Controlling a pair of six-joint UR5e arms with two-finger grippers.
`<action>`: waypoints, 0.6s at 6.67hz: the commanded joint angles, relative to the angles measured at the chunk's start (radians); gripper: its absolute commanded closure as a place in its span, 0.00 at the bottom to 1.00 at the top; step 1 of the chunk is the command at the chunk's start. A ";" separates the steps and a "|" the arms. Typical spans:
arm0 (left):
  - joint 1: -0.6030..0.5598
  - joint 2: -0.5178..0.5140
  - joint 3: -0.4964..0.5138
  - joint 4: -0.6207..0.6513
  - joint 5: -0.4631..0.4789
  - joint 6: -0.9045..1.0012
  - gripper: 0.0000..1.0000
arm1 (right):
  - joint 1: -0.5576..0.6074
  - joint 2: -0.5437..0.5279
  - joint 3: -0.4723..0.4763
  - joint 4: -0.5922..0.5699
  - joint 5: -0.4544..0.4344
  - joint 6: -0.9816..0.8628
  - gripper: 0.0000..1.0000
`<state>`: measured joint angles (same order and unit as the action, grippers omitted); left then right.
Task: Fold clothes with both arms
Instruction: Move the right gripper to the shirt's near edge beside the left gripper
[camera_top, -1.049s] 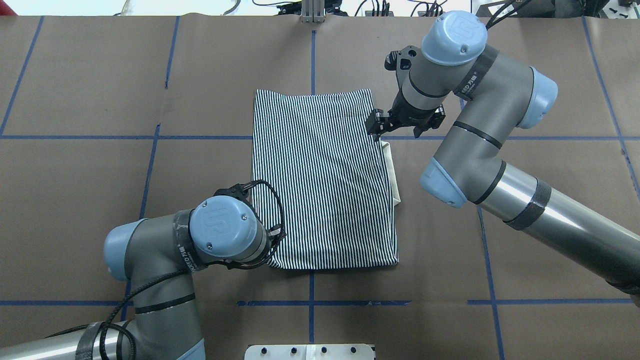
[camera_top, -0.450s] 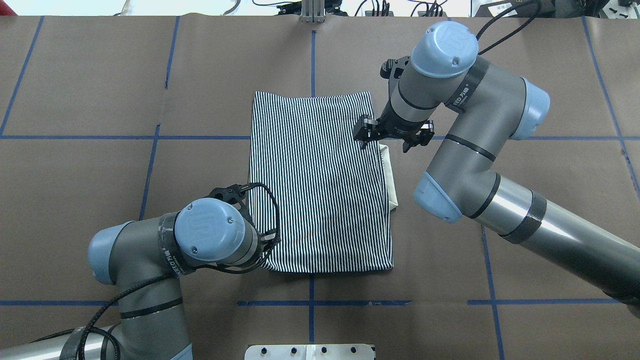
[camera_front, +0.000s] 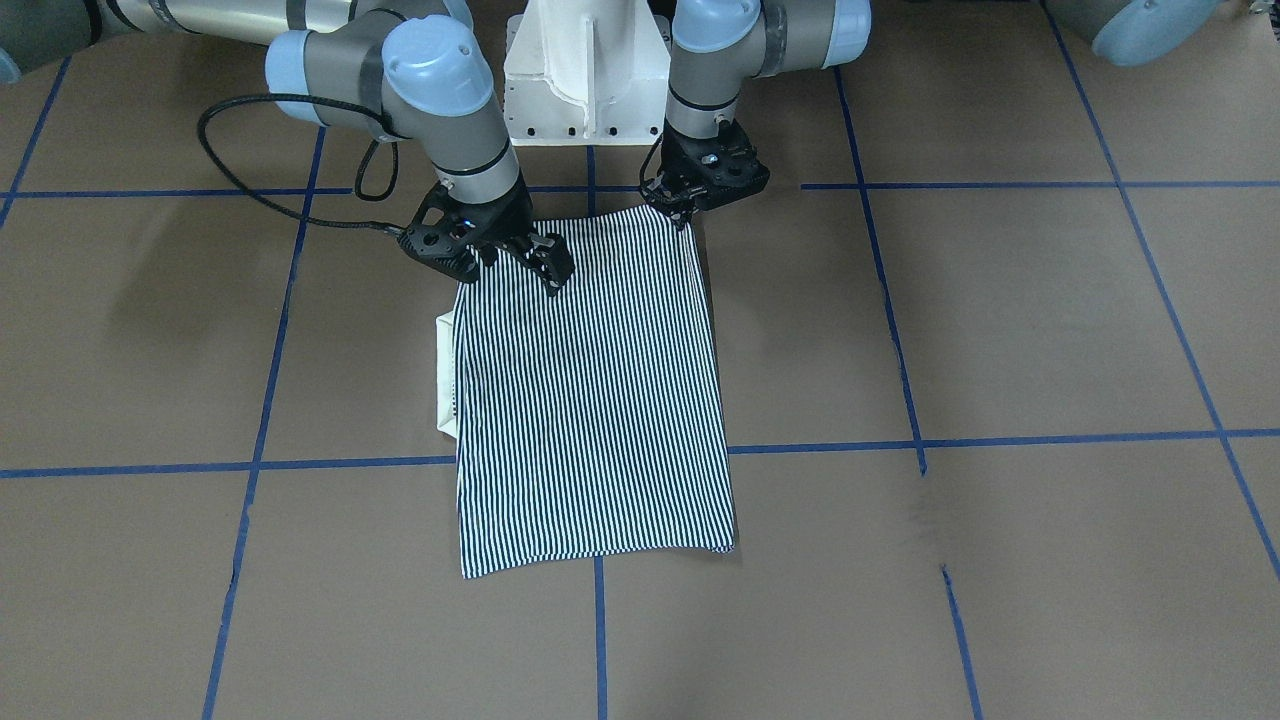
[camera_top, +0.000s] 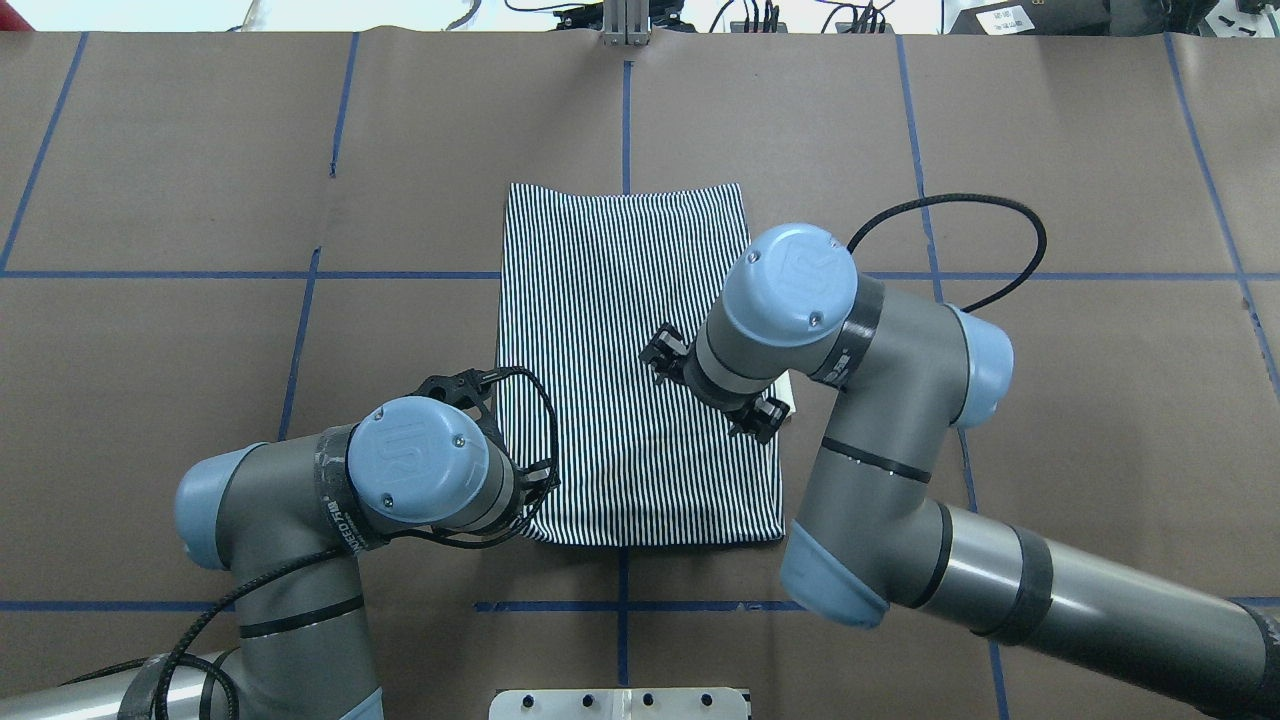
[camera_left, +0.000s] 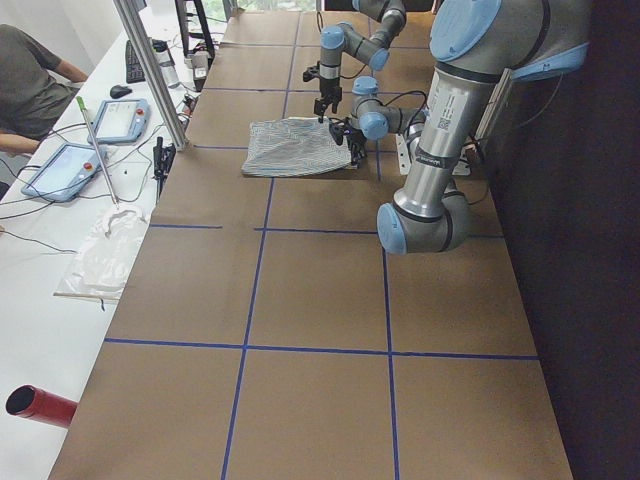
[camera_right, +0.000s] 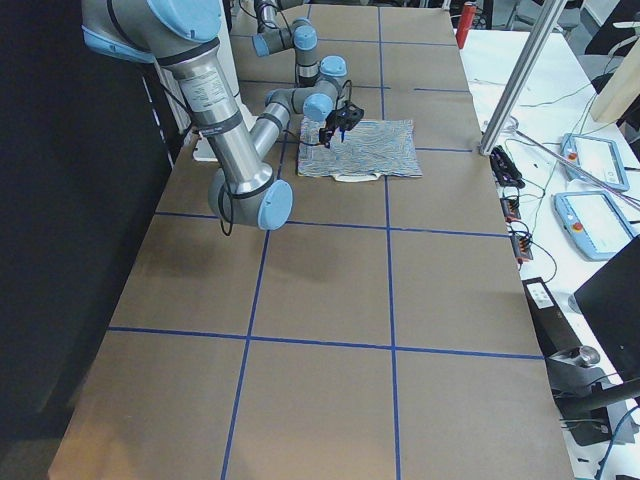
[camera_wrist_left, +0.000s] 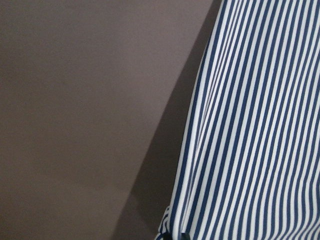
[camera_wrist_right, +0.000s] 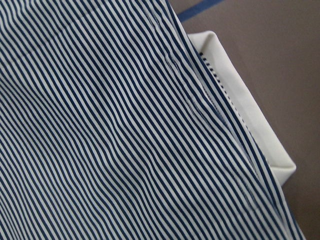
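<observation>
The striped polo shirt (camera_top: 620, 330) lies folded into a long rectangle on the brown table, and also shows in the front view (camera_front: 590, 400). Its cream collar (camera_front: 445, 375) sticks out at the robot's right side and fills the edge of the right wrist view (camera_wrist_right: 250, 115). My left gripper (camera_front: 686, 215) is shut on the shirt's near left corner; the wrist hides it from overhead. My right gripper (camera_front: 510, 262) is open, low over the shirt's near right part, close to the collar. The left wrist view shows the shirt's edge (camera_wrist_left: 250, 125) on the table.
The white pedestal base (camera_front: 585, 70) stands just behind the shirt's near edge. Blue tape lines (camera_top: 620, 110) cross the table. In the left side view an operators' bench with tablets (camera_left: 120, 120) and a metal post (camera_left: 150, 70) runs along the far side.
My right arm has swung from the shirt's far right corner back toward the robot, over the shirt's right side. My left arm has shifted slightly left, dragging the near edge with it.
</observation>
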<state>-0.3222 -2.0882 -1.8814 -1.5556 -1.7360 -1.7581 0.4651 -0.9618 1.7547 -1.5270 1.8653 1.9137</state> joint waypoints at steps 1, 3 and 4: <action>0.002 -0.001 -0.001 0.000 0.000 0.000 1.00 | -0.088 -0.029 0.003 -0.007 -0.080 0.181 0.00; 0.002 -0.001 -0.002 0.008 0.001 -0.001 1.00 | -0.117 -0.051 0.002 -0.010 -0.075 0.238 0.00; 0.002 -0.004 -0.002 0.008 0.000 -0.001 1.00 | -0.131 -0.063 -0.003 -0.010 -0.080 0.261 0.00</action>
<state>-0.3211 -2.0903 -1.8835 -1.5495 -1.7354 -1.7593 0.3505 -1.0114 1.7556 -1.5367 1.7886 2.1475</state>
